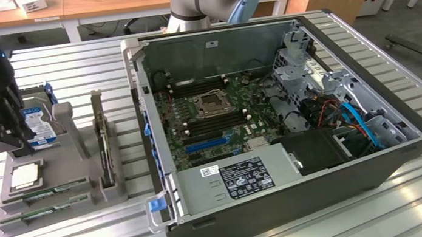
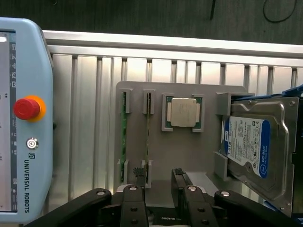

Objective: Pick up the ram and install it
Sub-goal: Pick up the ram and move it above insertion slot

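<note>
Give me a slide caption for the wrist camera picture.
Open gripper poised over the gray holder carrying two ram sticks, a processor and a hard drive.

A grey plastic fixture tray (image 2: 189, 151) lies on the ribbed aluminium table (image 2: 85, 118), holding a square silver processor chip (image 2: 183, 112) and a tilted boxy silver hard drive with a blue-white label (image 2: 251, 142). To the exterior view's right, a black computer tower (image 1: 304, 204) lies open, green motherboard (image 1: 253, 97) exposed.
</note>
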Robot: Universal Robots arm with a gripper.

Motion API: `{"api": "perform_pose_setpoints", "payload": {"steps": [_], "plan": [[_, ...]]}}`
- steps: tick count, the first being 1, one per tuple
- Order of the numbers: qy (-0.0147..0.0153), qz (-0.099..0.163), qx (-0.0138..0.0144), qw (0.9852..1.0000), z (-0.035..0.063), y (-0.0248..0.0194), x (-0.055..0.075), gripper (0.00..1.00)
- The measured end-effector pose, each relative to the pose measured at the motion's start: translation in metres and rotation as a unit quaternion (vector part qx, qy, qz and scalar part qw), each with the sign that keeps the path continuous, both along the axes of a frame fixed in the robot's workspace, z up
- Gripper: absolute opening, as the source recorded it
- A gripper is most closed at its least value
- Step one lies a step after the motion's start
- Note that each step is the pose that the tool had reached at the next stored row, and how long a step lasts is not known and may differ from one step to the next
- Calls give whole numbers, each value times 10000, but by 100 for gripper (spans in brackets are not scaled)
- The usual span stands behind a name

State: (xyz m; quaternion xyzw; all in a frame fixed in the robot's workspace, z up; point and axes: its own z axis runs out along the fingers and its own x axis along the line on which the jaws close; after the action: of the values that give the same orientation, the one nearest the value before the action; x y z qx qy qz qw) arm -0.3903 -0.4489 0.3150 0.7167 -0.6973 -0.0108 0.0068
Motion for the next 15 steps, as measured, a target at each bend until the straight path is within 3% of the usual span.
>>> {"api": "perform_pose_setpoints", "payload": {"steps": [15], "plan": [[-3, 0, 0, 10000, -143, 0, -3, 35]]}}
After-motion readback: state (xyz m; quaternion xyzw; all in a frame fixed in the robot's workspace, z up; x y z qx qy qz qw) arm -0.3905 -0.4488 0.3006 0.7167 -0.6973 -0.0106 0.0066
